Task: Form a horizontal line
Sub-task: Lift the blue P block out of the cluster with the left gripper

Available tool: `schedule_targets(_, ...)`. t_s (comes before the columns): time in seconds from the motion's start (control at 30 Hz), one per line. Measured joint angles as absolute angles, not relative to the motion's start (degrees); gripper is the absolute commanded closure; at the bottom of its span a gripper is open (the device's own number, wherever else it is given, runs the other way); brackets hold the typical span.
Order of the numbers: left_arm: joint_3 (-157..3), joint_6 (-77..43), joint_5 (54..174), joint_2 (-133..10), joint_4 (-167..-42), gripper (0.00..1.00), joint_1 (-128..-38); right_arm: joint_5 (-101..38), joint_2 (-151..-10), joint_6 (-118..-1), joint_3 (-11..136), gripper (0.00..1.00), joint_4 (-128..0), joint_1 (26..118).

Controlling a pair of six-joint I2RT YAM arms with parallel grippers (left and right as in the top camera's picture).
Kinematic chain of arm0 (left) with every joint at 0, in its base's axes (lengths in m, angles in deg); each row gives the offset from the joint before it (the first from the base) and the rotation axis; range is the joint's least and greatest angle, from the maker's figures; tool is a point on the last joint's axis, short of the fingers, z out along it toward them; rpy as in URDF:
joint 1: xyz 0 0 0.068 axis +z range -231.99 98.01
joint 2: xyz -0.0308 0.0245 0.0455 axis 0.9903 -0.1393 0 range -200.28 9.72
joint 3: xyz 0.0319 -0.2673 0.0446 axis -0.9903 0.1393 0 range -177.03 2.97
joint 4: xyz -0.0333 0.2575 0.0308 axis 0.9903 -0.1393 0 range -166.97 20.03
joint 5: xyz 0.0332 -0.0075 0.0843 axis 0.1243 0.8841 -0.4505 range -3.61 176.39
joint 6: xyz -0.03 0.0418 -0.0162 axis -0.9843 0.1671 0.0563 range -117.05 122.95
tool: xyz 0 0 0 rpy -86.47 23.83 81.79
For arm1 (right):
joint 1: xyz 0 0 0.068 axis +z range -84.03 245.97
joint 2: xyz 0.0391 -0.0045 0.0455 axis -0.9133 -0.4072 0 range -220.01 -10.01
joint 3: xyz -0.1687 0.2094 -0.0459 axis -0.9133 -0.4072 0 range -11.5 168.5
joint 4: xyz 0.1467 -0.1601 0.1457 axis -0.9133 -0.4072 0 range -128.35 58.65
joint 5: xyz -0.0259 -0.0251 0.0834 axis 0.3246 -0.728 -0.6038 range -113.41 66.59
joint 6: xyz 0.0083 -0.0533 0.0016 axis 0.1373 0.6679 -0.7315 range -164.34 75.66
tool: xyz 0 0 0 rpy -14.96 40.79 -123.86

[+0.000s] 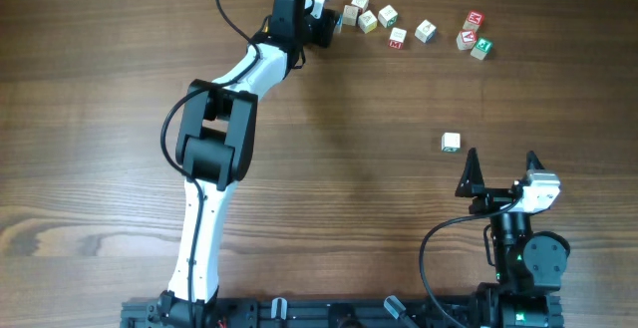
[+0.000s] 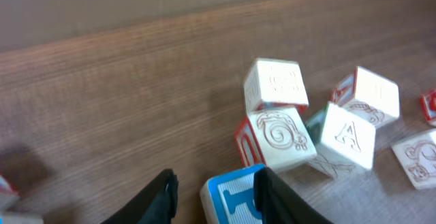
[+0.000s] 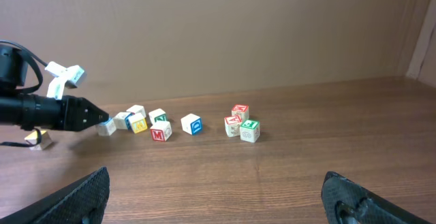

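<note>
A blue-faced letter cube (image 2: 230, 200) lies on the table between the fingers of my left gripper (image 2: 216, 176). The right finger touches it and the left finger stands off with a gap, so the jaws are open. The cube's far corner meets a pale cream cube with a red side (image 2: 276, 139); these two are part of a longer row of cubes at the table's far edge. My left gripper (image 1: 335, 24) is at the left end of that row. My right gripper (image 1: 501, 156) rests near the front right, wide open and holding nothing (image 3: 218, 190).
More letter cubes lie to the right in the row (image 1: 388, 15), (image 1: 426, 31), and a red and green group sits further right (image 1: 475, 31). One lone cube (image 1: 451, 143) lies just left of my right gripper. The left arm (image 1: 214, 134) stretches across the table's left half.
</note>
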State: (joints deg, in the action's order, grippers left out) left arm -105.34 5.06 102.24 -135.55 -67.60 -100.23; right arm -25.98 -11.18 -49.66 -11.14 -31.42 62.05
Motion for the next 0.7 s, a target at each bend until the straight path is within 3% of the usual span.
schedule_targets(0.13,-105.3,5.1,102.4,-131.8,-79.6,0.54,-100.6,-26.0,-11.2,-49.7,-11.1,0.00,-31.4,62.0)
schedule_targets(0.27,-104.4,5.2,102.2,-129.1,-83.9,0.30,-101.2,-26.0,-11.2,-49.7,-11.1,0.00,-31.4,62.0)
schedule_targets(0.33,-104.3,5.3,102.2,-127.1,-83.9,0.23,-101.6,-26.0,-11.2,-49.7,-11.1,0.00,-31.4,62.0)
schedule_targets(0.7,-104.2,7.9,102.2,-124.8,-83.4,0.18,-103.4,-26.0,-11.2,-49.7,-11.1,0.00,-31.4,62.0)
